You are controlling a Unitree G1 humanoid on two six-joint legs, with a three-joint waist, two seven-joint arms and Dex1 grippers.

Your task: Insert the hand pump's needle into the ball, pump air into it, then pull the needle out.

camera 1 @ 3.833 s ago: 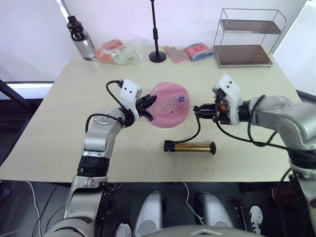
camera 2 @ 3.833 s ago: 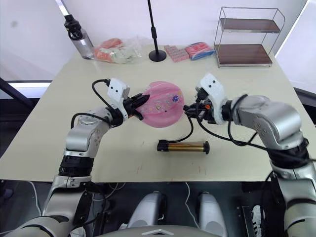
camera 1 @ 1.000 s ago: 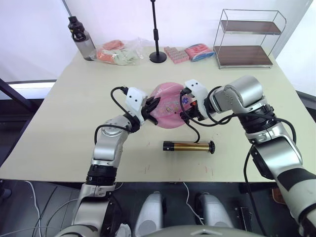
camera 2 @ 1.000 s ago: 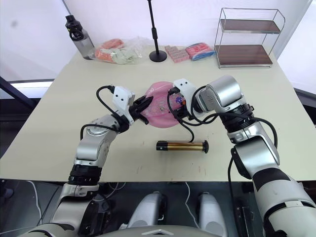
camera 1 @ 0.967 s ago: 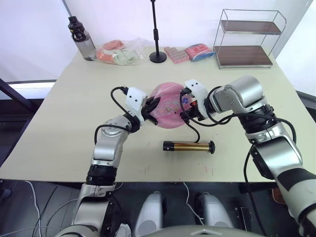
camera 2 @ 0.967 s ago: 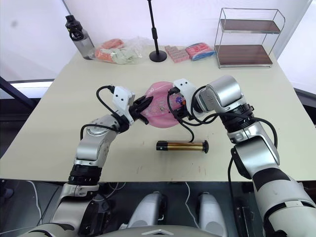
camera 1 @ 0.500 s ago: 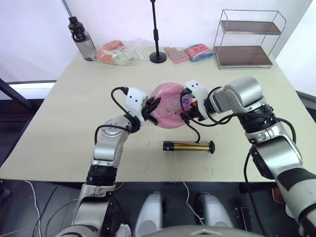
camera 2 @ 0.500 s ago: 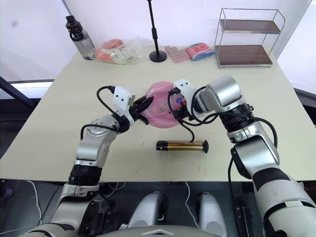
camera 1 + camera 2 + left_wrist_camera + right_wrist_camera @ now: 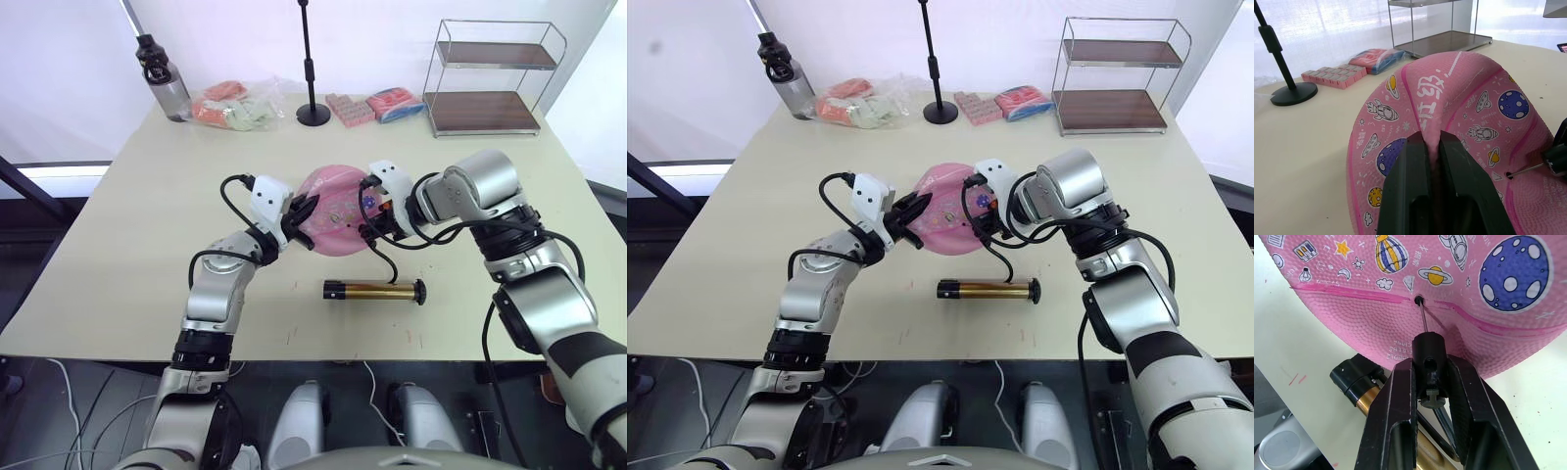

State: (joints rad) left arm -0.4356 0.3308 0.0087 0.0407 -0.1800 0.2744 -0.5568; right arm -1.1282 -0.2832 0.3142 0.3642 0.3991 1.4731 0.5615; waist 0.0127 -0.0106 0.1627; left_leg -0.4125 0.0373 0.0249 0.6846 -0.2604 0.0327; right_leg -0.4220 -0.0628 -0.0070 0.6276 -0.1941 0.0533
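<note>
Left tool pinches the ball; right tool clamps the needle fitting, tip in its valve.

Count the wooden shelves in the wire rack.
2: an upper brown wooden shelf and a lower brown wooden shelf, stacked in the wire rack at the table's far right corner.

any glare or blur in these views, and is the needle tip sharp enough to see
Left wrist view: the backlit wall behind the wire shelf is washed out, and the left gripper's fingers are soft up close. Right wrist view: the needle is crisp, its tip at the hole in the ball. Eye views: bright background, soft shadows under the hand pump.
</note>
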